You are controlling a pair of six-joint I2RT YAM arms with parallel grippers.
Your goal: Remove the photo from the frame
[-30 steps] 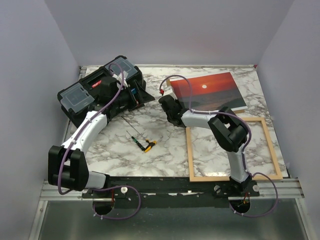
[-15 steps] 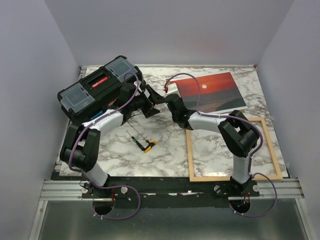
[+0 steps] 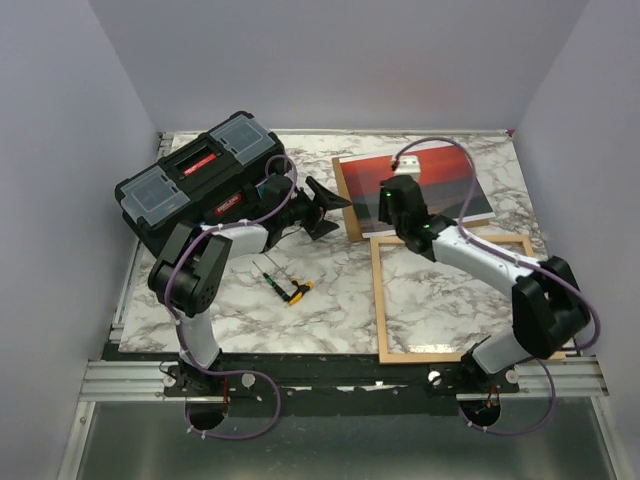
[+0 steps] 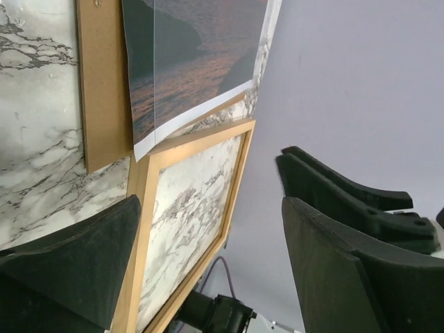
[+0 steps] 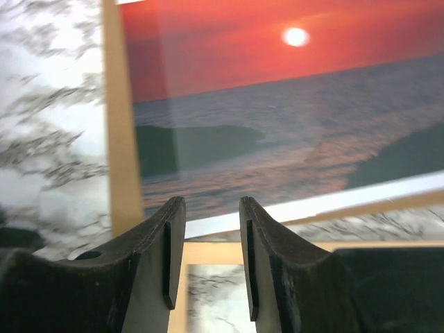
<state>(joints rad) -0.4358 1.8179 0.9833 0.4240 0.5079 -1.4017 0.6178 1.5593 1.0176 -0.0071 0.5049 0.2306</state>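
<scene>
The photo (image 3: 440, 185) is out of the frame (image 3: 460, 342). It lies face up at the back right of the counter (image 3: 330, 300) on a plain brown backing board (image 3: 347, 200), and a strip of the board shows along the photo's left side. The frame lies flat just in front of it. Marble shows through the pane, and the far rail sits right beside the photo's white near border.

The right pincer (image 5: 210, 208) hangs over that seam. From its own camera the two fingers (image 5: 156, 257) stand a narrow gap apart with nothing between them. Their tips are above the photo's near edge and the frame's far rail is under the gap. I can't tell whether the tips touch the paper.

The left pincer (image 3: 325, 205) is mostly to the left of the board, above bare marble, and points towards the photo. Its jaws are spread wide and hold nothing. One fingertip reaches over the board's left edge.

A black toolbox (image 3: 195, 180) sits at the back left behind that arm. A small screwdriver with a yellow and black handle (image 3: 297, 291) lies on the counter, well to the left of the frame.
</scene>
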